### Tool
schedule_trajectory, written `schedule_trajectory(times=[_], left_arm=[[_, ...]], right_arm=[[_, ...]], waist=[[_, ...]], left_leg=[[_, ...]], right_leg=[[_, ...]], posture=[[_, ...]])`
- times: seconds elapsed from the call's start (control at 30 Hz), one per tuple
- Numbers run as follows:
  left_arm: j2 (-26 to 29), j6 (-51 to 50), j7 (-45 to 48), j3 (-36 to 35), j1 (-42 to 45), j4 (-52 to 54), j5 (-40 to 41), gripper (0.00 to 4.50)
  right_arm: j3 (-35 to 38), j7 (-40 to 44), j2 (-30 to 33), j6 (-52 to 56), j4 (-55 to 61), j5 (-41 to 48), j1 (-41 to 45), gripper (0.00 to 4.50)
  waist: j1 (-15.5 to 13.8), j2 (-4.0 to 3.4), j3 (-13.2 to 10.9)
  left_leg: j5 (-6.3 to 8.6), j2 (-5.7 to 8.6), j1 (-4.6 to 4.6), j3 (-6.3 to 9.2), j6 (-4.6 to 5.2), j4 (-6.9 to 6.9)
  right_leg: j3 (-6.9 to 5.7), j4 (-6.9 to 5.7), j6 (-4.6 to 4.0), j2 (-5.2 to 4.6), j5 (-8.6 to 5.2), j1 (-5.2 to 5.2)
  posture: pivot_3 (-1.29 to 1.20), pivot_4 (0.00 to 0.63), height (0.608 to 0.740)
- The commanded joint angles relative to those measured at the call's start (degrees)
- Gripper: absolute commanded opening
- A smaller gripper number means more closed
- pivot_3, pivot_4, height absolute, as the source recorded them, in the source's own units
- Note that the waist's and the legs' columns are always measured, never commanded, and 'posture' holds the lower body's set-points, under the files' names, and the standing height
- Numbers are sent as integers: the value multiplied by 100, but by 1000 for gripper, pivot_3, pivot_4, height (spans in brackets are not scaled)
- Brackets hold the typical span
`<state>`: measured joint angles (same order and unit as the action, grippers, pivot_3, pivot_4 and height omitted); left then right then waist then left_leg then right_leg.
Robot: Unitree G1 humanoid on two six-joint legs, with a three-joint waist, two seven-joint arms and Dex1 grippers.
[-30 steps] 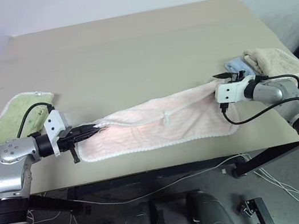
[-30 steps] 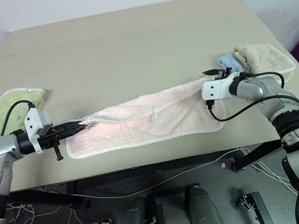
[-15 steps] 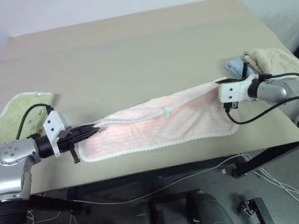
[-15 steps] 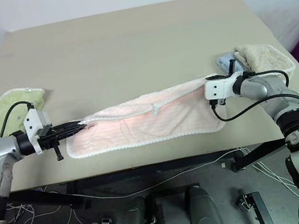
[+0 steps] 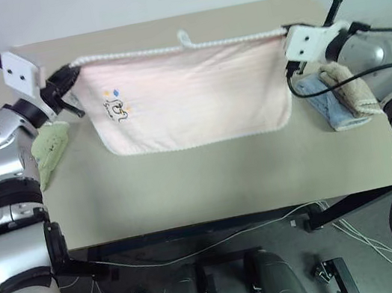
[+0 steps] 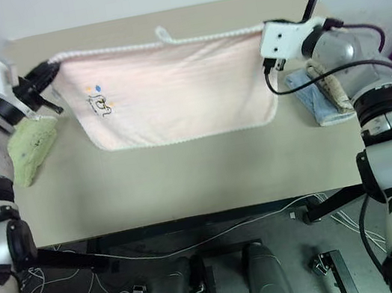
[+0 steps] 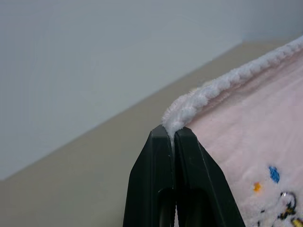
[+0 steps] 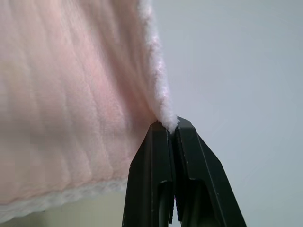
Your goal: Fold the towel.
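Pale pink soft rectangular towel (image 5: pixel 191 94) with white scalloped edging is held spread above the beige counter (image 5: pixel 188 186), each top corner clamped by the left gripper (image 5: pixel 70 72) and right gripper (image 5: pixel 284 34). Light, limp cloth is judged best held at corners.

My two arms are silver-grey metal with black joint bands. Each wrist carries a white camera block with small dark holes, fed by a looping black cable. The left gripper (image 7: pixel 173 137) and right gripper (image 8: pixel 173 127) have plain black wedge fingers.
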<state>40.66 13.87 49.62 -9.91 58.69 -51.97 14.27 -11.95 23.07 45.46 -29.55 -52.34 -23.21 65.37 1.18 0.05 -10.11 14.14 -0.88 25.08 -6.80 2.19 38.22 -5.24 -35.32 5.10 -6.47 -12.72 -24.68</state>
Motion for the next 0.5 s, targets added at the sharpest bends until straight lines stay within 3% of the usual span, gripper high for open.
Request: schedule_trajectory(times=[0.03,0.17,0.23,0.4,0.5], left_arm=[[466,167,95,-352,201,-44,108,0],[818,-201,973,-521,-716,614,461,0],[984,-803,1669,-718,-1867,1743,1002,0],[1342,-2337,2106,-1201,-4277,4024,1825,0],[1506,-2883,2141,-1535,-5398,4821,1992,0]], right_arm=[[528,384,321,-23,420,622,112,29],[883,1885,676,381,1793,1814,-1107,29],[1121,2696,1043,934,2829,2528,-2191,29],[1707,3603,1674,2180,4565,3495,-4249,29],[2092,3923,1967,2744,5268,3851,-5154,29]], waist=[[0,1,0],[1,0,3],[-11,-1,3],[-31,0,-6],[-31,0,-5]], left_leg=[[0,-1,0,0,0,0],[0,-2,-7,-2,0,-4],[3,-2,-26,-3,4,-6],[11,-2,-19,15,14,14],[18,-2,-41,22,18,6]], right_leg=[[0,0,0,1,0,0],[2,1,2,1,-1,8],[3,1,4,-1,-3,27],[14,-5,4,-13,-2,16],[16,-8,0,-27,-4,28]], posture=[[0,150,740],[0,150,740],[0,150,740],[0,150,740],[0,150,740]])
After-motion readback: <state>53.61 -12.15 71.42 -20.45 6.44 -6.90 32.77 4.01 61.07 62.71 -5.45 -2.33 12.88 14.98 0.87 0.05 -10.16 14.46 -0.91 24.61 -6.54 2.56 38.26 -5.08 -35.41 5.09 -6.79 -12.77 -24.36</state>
